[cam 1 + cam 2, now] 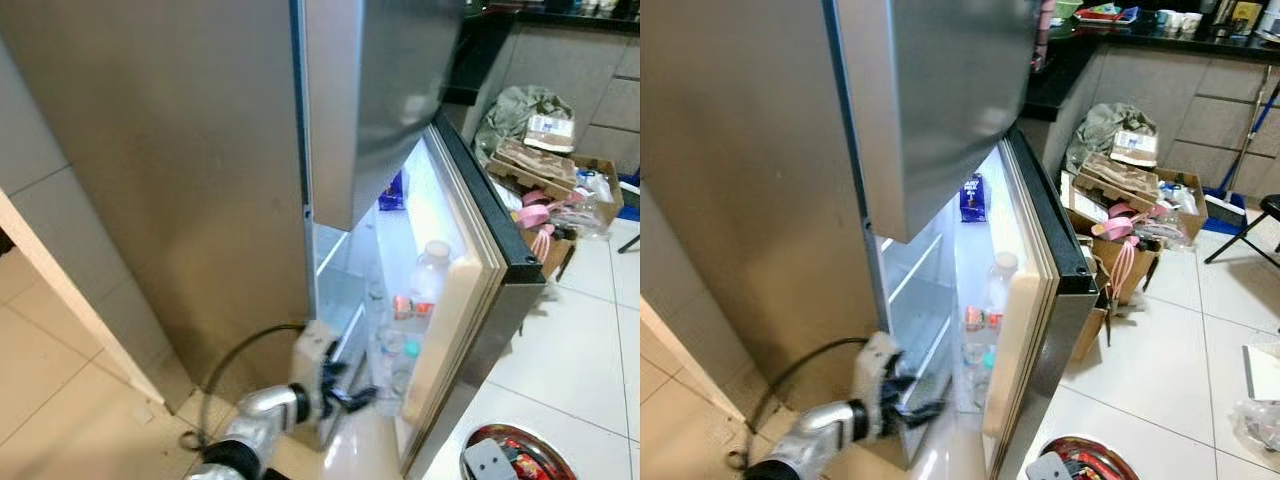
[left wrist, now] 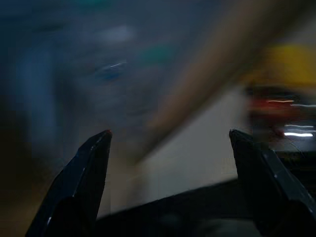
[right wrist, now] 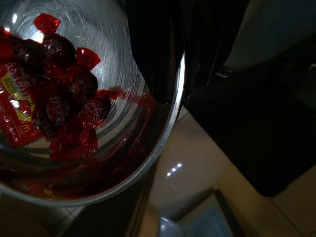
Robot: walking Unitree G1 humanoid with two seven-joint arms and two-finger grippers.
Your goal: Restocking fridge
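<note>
Fridge [image 1: 200, 180] open and partly stocked, my left gripper [image 1: 352, 398] low at its mouth, its 2 black fingers [image 2: 84, 182] spread wide and holding nothing. Just ahead of that gripper, the door [image 1: 470, 300] shelves carry a large clear bottle [image 1: 433, 268] and smaller bottles [image 1: 405, 305] with red labels; above and beyond it a blue carton [image 1: 973, 198] sits deep inside, and the wire shelves nearest it look bare. My right gripper [image 3: 163, 54] grips the rim of a metal bowl [image 3: 148, 143], 1 finger inside. The bowl, beside and below my left gripper, holds red-wrapped sweets [image 3: 69, 103] and a red sachet [image 3: 17, 113], glossy and loose. By my reckoning the restocking is midway: the bowl is not yet in, and boxes [image 1: 1120, 190] wait on the floor well beyond.
</note>
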